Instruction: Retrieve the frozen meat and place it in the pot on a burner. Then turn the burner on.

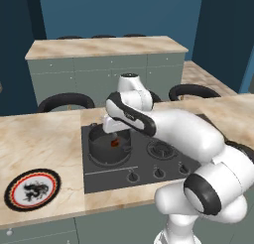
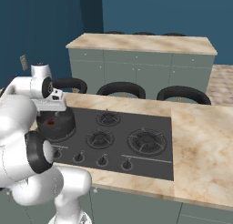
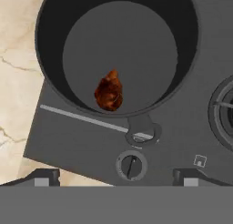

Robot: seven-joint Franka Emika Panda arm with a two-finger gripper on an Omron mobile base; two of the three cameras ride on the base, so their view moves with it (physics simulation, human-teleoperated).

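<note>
The frozen meat (image 3: pixel 108 91) is seen lying in the pot (image 3: pixel 50 77), its pointed end directed at the far wall. The pot's top rim is cut off. The hand (image 3: pixel 116 177) is held wide and empty.

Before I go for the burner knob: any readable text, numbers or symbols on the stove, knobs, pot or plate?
No readable words or numbers anywhere.
Small white square icon on the stovetop, right of the knob: too small to make out.
Patterned plate on the counter: a dark figure, no lettering.
The pot and the frozen meat inside it: unmarked.
</note>
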